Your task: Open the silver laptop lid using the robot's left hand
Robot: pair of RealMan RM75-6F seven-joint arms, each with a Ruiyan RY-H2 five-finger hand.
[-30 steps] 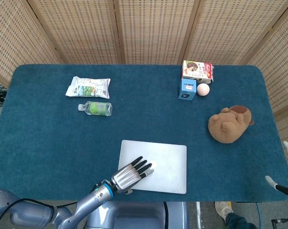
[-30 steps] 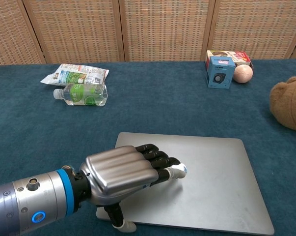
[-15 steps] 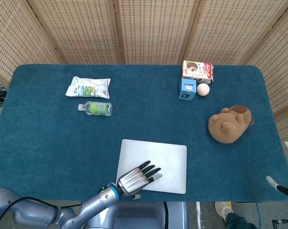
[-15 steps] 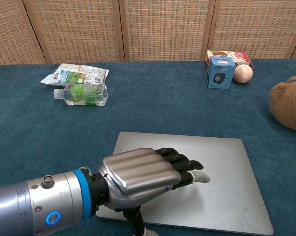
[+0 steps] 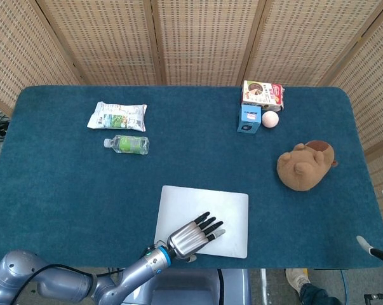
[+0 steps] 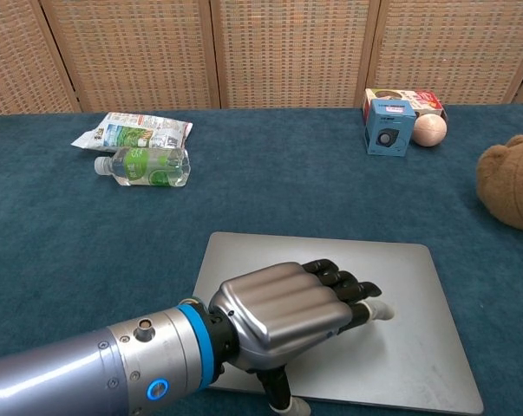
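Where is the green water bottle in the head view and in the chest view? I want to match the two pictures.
Head view: the water bottle lies on its side in the upper left part of the table.
Chest view: the bottle lies at upper left, far from the laptop.
Shared landmark: the snack bag lies just behind the bottle in both.

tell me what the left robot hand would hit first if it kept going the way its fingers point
Probably nothing but the closed laptop lid under it. Further along that line lies the stuffed bear, though depth is unclear. The left robot hand points right and away.
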